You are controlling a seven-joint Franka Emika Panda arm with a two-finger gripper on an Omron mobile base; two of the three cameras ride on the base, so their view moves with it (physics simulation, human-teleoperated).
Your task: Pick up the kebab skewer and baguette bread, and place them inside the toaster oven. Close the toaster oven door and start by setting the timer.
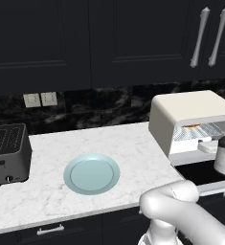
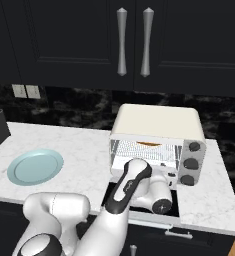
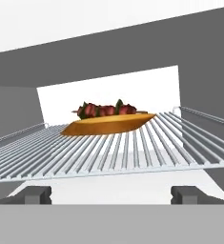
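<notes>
The toaster oven (image 2: 156,125) stands on the counter with its door (image 1: 195,173) folded down flat. On the wire rack (image 3: 132,152) inside lies the golden baguette bread (image 3: 108,125), and the red-brown kebab skewer (image 3: 106,110) rests just behind it, touching it. An orange sliver of the baguette bread (image 2: 150,144) shows through the oven's mouth. My gripper (image 3: 111,194) is open and holds nothing, level with the rack's front edge and just outside it, over the lowered door. Three round knobs (image 2: 191,163) sit on the oven's right side; I cannot tell which one is the timer.
A pale blue plate (image 1: 91,173) lies on the marble counter left of the oven. A dark grey slot toaster (image 1: 8,153) stands at the far left. Dark upper cabinets with silver handles (image 2: 134,42) hang above the oven.
</notes>
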